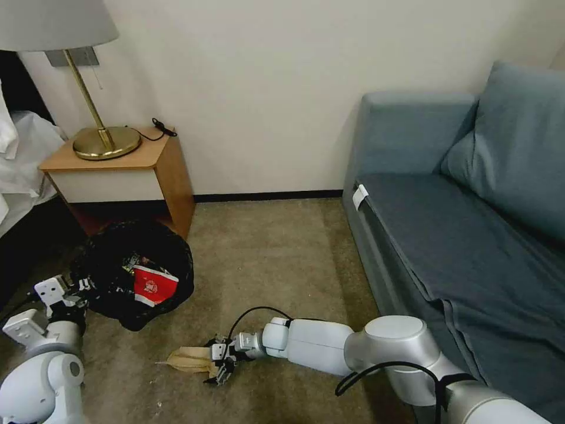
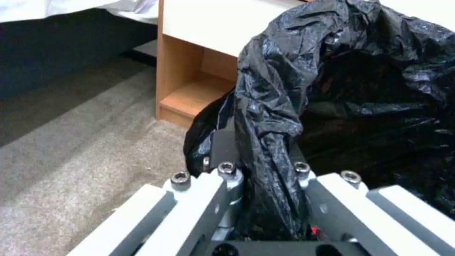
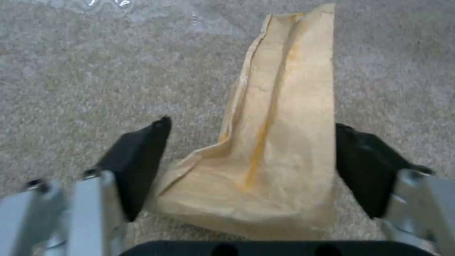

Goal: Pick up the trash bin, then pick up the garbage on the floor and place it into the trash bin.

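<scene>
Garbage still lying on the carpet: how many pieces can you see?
2: the tan paper bag lies on the carpet between the open right gripper fingers, and a clear plastic wrapper lies beyond it. More may lie hidden.

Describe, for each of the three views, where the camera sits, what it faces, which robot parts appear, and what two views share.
Head view: high on the robot, facing down at carpet, bin, sofa; both arms visible.
Left wrist view: behind the left gripper, shut on the bin's black bag.
Right wrist view: above the open right gripper, straddling the paper bag on carpet.
Shared: head and right wrist views both show the paper bag.
</scene>
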Controlling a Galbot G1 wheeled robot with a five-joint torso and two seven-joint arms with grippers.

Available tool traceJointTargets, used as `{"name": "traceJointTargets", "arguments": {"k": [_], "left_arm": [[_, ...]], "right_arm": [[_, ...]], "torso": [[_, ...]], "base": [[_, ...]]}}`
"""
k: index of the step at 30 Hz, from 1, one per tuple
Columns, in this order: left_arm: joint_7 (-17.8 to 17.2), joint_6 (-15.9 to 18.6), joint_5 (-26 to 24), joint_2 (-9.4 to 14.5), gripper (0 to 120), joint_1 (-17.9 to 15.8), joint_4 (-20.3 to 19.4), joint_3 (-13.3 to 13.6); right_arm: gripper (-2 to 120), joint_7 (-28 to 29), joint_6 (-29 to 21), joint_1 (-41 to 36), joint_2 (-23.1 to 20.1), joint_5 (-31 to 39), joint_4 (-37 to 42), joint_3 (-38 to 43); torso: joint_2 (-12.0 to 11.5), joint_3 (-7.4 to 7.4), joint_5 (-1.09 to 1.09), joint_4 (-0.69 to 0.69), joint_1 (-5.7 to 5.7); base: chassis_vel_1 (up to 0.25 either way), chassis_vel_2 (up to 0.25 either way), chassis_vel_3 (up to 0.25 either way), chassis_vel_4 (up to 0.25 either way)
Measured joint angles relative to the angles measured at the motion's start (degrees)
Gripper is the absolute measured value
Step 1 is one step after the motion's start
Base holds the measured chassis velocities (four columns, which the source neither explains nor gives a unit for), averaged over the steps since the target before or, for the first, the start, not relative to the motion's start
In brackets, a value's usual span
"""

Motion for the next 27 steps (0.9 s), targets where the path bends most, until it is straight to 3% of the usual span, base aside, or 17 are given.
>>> {"name": "traceJointTargets", "arguments": {"k": [4, 6, 8, 21, 27], "left_arm": [[0.0, 0.0, 0.0, 0.0, 4, -0.1, 0.1, 0.0], [0.0, 0.0, 0.0, 0.1, 4, -0.3, 0.3, 0.1], [0.0, 0.0, 0.0, 0.2, 4, -0.4, 0.5, 0.1], [0.0, -0.2, -0.1, 0.4, 4, -0.8, 1.0, 0.1], [0.0, -0.2, -0.2, 0.4, 4, -0.8, 1.0, 0.1]], "right_arm": [[69, 0.1, 0.1, 0.0, 0.0, 0.0, 0.0, 0.1], [57, 0.3, 0.1, 0.1, 0.0, 0.1, 0.0, 0.3], [54, 0.3, 0.1, 0.2, 0.0, 0.2, 0.0, 0.4], [4, 0.8, 0.4, 0.5, 0.0, 0.2, 0.4, 0.6], [0, 0.9, 0.6, 0.7, -0.2, 0.0, 0.6, 0.7]], "torso": [[0.0, 0.00, 0.00, 0.00, 0.00], [0.0, 0.00, 0.00, 0.00, 0.00], [0.0, 0.00, 0.00, 0.00, 0.00], [0.0, 0.00, 0.00, 0.00, 0.00], [0.0, 0.00, 0.00, 0.00, 0.00]], "base": [[0.000, 0.000, 0.000, 0.000], [0.000, 0.000, 0.000, 0.000], [0.000, 0.000, 0.000, 0.000], [0.000, 0.000, 0.000, 0.000], [0.000, 0.000, 0.000, 0.000]]}}
